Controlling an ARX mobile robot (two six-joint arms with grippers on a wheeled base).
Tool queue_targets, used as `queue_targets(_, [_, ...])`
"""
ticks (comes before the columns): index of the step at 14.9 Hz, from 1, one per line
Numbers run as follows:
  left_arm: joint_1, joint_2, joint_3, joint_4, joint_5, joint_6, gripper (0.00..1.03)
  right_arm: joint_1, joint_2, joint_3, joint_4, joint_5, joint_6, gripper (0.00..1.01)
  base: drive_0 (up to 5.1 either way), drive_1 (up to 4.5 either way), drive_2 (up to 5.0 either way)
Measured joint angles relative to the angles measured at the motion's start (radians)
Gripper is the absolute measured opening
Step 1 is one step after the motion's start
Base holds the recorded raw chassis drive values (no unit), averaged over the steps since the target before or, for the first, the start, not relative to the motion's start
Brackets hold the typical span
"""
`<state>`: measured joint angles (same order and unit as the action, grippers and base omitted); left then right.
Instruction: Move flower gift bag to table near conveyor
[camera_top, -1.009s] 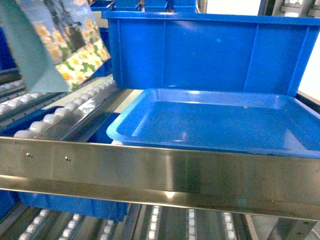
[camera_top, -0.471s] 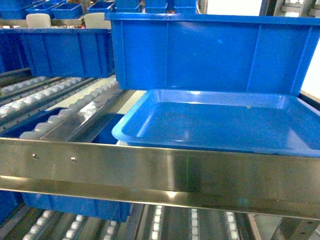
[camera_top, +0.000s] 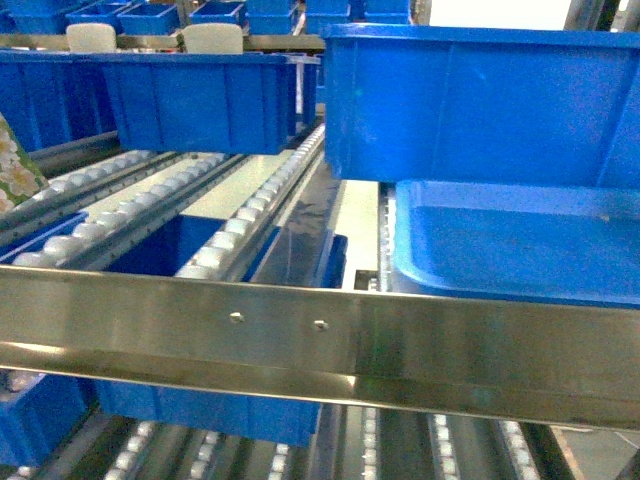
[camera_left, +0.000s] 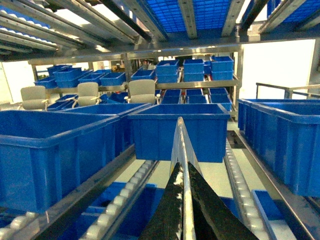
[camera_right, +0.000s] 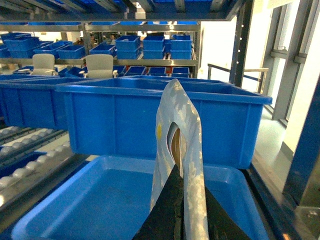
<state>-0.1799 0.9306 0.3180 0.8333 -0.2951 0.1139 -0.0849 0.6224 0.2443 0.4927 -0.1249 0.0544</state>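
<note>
Only a flowered sliver of the flower gift bag (camera_top: 12, 172) shows in the head view, at the left edge above the conveyor's roller lanes (camera_top: 245, 210). In the left wrist view my left gripper (camera_left: 184, 169) is shut on a thin paper edge (camera_left: 181, 137), a bag seen edge-on. My right gripper (camera_right: 178, 172) is shut on a pale gift bag (camera_right: 192, 150) with a cut-out handle hole, held upright over a blue tray (camera_right: 100, 200). Neither gripper appears in the head view. The table is out of view.
The steel front rail (camera_top: 300, 325) of the conveyor crosses the head view. Blue bins (camera_top: 200, 100) stand on the lanes, a large one (camera_top: 480, 100) behind the shallow blue tray (camera_top: 520, 240). More bins and white chairs (camera_left: 142, 91) fill the shelves behind.
The head view has swung left, so the tray and the big bin now sit at the right. The bag was at the upper left, then left the view, and now shows as a sliver.
</note>
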Motion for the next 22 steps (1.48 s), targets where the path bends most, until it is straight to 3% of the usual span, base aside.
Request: queue_targets(22, [0.0,0.0,0.0,0.002,-0.001,0.0,0.02,0.0,0.003,-0.001,0.0,-0.002,0.0,0.02,-4.9,2.42,2.4])
